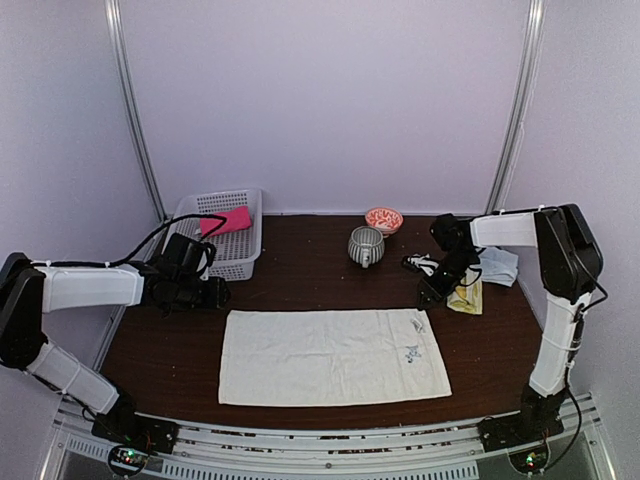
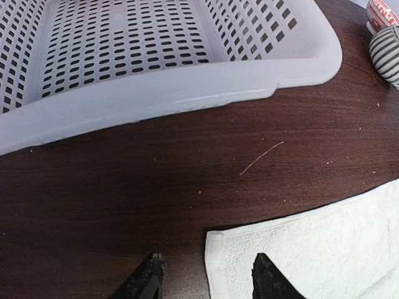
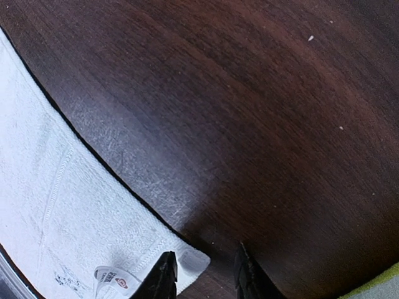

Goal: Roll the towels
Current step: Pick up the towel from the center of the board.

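A cream-white towel (image 1: pixel 330 355) with a small blue mark lies flat and spread out on the dark table. My left gripper (image 1: pixel 215 294) is open just above the towel's far left corner (image 2: pixel 224 249), its fingertips (image 2: pixel 151 266) straddling it. My right gripper (image 1: pixel 428 296) is open over the far right corner (image 3: pixel 193 261), one fingertip above the cloth, the other above bare table. A bright pink towel (image 1: pixel 228 221) lies folded in the white basket (image 1: pixel 245 262). A yellow towel (image 1: pixel 467 295) and a pale blue-grey one (image 1: pixel 497 266) lie at the right.
A striped grey cup (image 1: pixel 365 245) and a red-patterned bowl (image 1: pixel 384 219) stand at the back centre. The basket's near rim (image 2: pixel 187 87) is close ahead of my left gripper. A care label (image 3: pixel 111 277) sticks out by the towel's right corner.
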